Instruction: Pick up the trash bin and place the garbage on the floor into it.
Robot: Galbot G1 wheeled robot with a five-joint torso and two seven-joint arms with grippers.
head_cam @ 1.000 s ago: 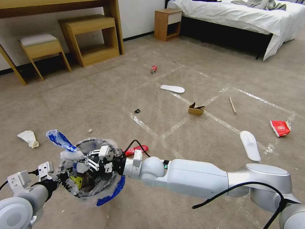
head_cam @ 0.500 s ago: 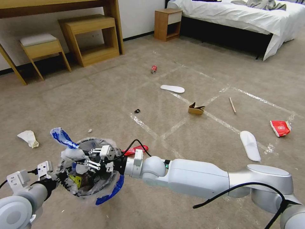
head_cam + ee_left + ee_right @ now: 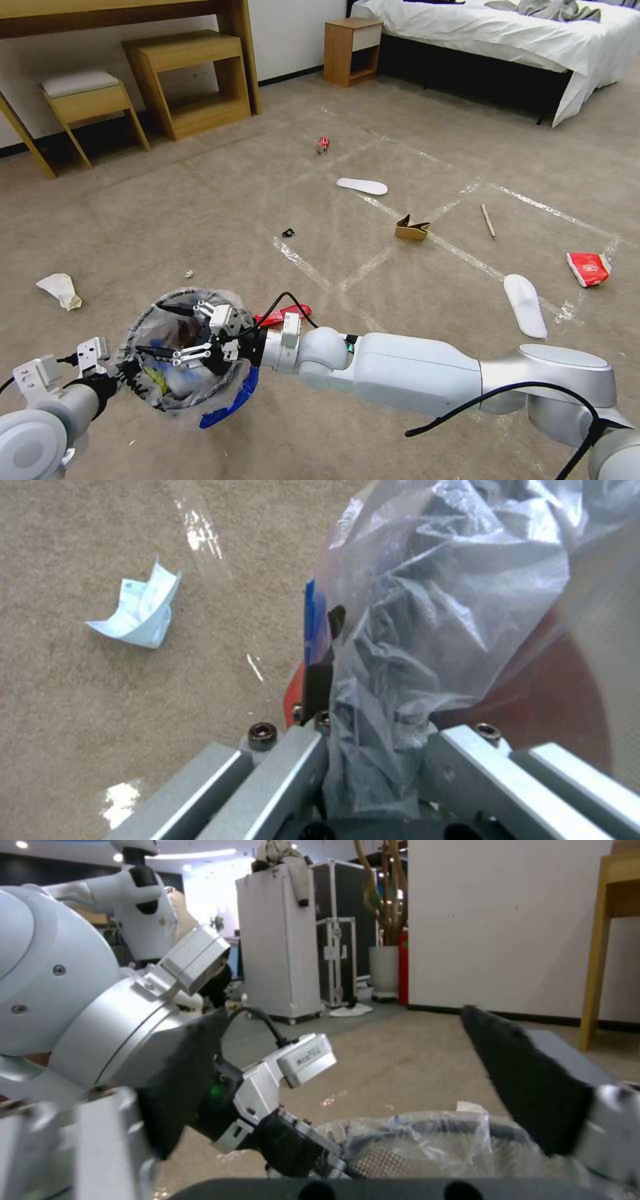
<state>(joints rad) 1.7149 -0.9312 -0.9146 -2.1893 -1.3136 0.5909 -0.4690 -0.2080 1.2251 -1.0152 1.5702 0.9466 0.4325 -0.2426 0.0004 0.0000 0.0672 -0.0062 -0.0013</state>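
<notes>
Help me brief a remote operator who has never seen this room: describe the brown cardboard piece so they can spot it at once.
Start at the bed at the far right and come forward onto the floor with its taped grid. The cardboard piece sits by a tape crossing, between the nearer white insole and the farther insole. It alone is tan, folded and standing up with jagged points.

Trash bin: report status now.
Left end effector shut on trash bin rim. Right end effector open above bin mouth. Red wrapper on floor beside bin.
</notes>
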